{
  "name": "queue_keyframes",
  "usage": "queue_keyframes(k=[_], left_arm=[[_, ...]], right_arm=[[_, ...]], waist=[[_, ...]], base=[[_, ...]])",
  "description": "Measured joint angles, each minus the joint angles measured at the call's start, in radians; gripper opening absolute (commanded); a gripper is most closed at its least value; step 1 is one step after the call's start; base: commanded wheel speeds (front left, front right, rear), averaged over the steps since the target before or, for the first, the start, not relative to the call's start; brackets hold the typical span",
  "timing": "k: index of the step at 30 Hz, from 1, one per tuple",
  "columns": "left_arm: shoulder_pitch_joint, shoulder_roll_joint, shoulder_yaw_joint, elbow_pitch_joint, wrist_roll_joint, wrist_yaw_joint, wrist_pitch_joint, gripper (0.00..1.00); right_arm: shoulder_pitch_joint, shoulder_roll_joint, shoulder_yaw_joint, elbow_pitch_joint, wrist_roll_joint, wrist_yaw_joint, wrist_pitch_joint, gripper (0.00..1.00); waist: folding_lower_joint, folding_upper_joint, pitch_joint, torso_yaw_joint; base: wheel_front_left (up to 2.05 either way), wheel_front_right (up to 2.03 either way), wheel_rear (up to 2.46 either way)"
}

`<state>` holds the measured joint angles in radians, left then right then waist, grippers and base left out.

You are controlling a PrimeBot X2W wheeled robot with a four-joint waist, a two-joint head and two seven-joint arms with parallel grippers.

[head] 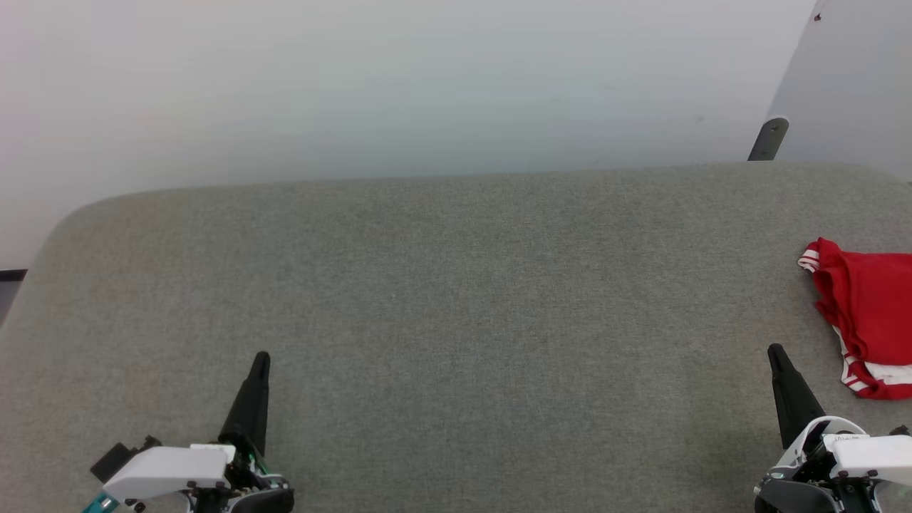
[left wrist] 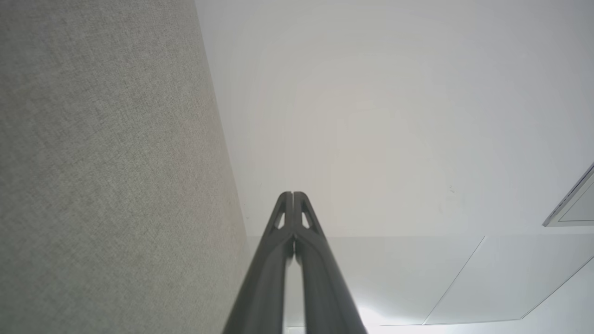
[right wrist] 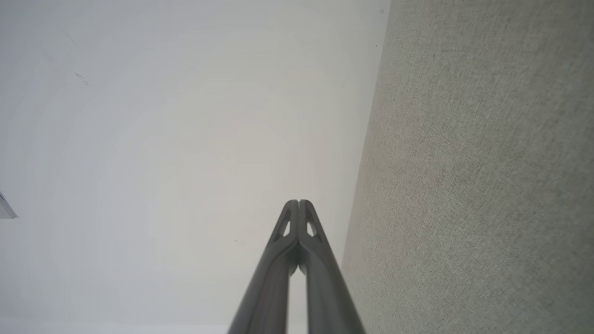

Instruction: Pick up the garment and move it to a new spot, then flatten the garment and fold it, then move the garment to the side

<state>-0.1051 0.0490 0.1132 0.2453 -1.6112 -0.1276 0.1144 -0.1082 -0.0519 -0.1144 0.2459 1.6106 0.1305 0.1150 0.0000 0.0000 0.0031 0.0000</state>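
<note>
the left gripper [head: 261, 358] is pictured at 7 o'clock in the head view, with its white left wrist housing [head: 167, 470] held low over the grey fabric surface [head: 456, 299] and its dark fingers pointed toward 12 o'clock. in the left wrist view the gripper [left wrist: 293, 195] is shown with both fingers pressed tip to tip, closed and empty. the grey fabric surface [left wrist: 93, 162] is seen at 9 o'clock of them, and a white wall [left wrist: 394, 116] from 12 to 3 o'clock.

the right gripper [head: 775, 350] is pictured at 5 o'clock in the head view, with its fingers angled toward 11 o'clock above the right wrist housing [head: 866, 449]. in the right wrist view the gripper [right wrist: 298, 202] is likewise shown with its fingers closed together, empty. the grey fabric surface [right wrist: 487, 185] is seen at 3 o'clock and the white wall [right wrist: 162, 139] at 9 o'clock.

the garment [head: 873, 306] is seen folded on the grey fabric at 3 o'clock in the head view, red with red-and-white striped trim, and is cut off by the picture's edge. it lies at about 2 o'clock from the right gripper's tip, near it but apart, with a strip of grey fabric between the two. it is well apart from the left gripper.

beyond the surface's far edge, the white wall [head: 356, 85] is shown at 12 o'clock. a dark bracket [head: 768, 139] and a pale panel [head: 855, 71] are seen at 2 o'clock.
</note>
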Motion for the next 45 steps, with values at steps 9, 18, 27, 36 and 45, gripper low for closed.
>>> queue_keyframes(k=[9, 18, 27, 36, 45], left_arm=[[0.000, 0.000, 0.000, 0.000, 0.000, 0.000, 0.000, 0.00], [0.000, 0.000, 0.000, 0.000, 0.000, 0.000, 0.000, 0.00], [0.000, 0.000, 0.000, 0.000, 0.000, 0.000, 0.000, 0.00], [0.000, 0.000, 0.000, 0.000, 0.000, 0.000, 0.000, 0.00], [0.000, 0.000, 0.000, 0.000, 0.000, 0.000, 0.000, 0.00]], right_arm=[[0.000, 0.000, 0.000, 0.000, 0.000, 0.000, 0.000, 0.00], [0.000, 0.000, 0.000, 0.000, 0.000, 0.000, 0.000, 0.00], [0.000, 0.000, 0.000, 0.000, 0.000, 0.000, 0.000, 0.00], [0.000, 0.000, 0.000, 0.000, 0.000, 0.000, 0.000, 0.00], [0.000, 0.000, 0.000, 0.000, 0.000, 0.000, 0.000, 0.00]], waist=[[0.0000, 0.0000, 0.000, 0.000], [0.0000, 0.0000, 0.000, 0.000], [0.0000, 0.0000, 0.000, 0.000], [-0.0001, 0.0000, 0.000, 0.000], [0.0000, 0.0000, 0.000, 0.000]], base=[[0.00, 0.00, 0.00], [0.00, 0.00, 0.00], [0.00, 0.00, 0.00], [0.00, 0.00, 0.00], [0.00, 0.00, 0.00]])
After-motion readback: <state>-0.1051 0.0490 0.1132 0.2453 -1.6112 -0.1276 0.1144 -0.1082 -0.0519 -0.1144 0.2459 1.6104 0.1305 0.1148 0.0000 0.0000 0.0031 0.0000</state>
